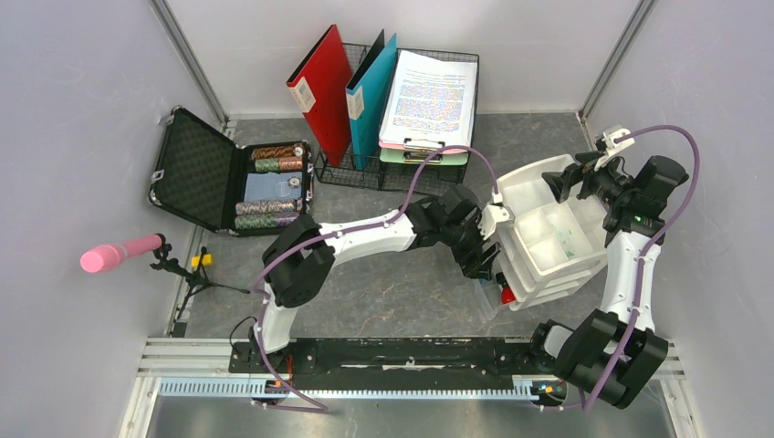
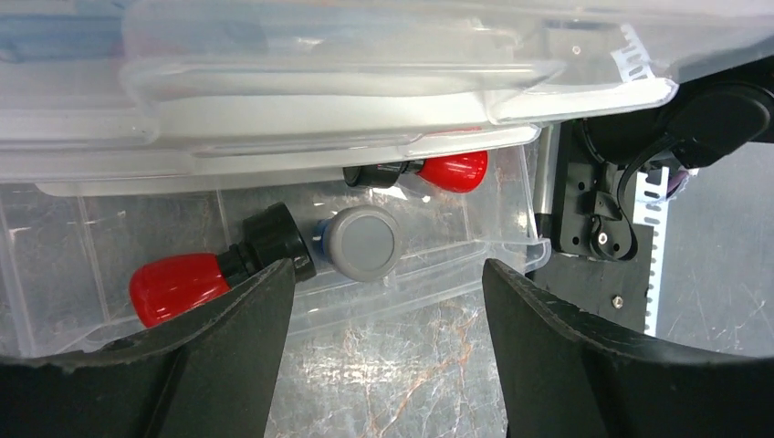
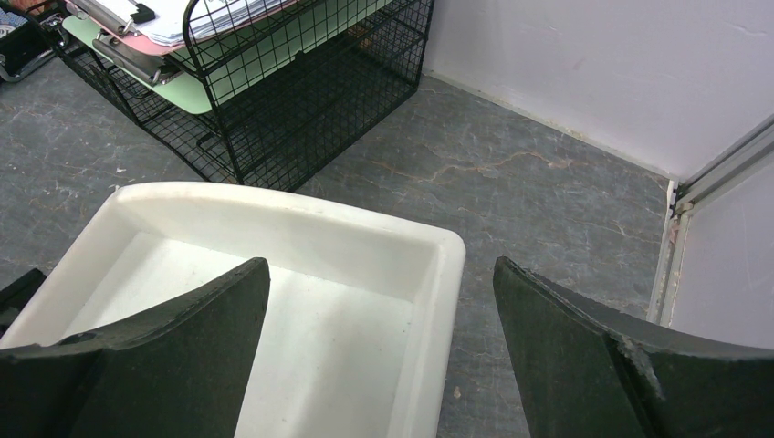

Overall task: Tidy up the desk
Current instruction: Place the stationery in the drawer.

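The dark stone-look table (image 1: 383,292) is shown filling the walled enclosure, its rail at 6 o'clock. A translucent drawer unit (image 1: 548,246) is placed at 3 o'clock, a wire rack (image 1: 402,164) at 12 o'clock and an open black case (image 1: 196,173) at 10 o'clock. The left fingers (image 2: 269,301) are parted and empty before a lower drawer (image 2: 438,265), in which two red-capped items (image 2: 178,285) and a grey cap (image 2: 363,242) are seen. The right fingers (image 3: 242,301) are spread wide above the unit's top tray (image 3: 274,210), gripping nothing.

Teal folder (image 1: 370,91) and clipboard (image 1: 422,144) lean in wire rack (image 1: 351,173); drawer (image 2: 429,274) holds perhaps a marker (image 2: 173,287).
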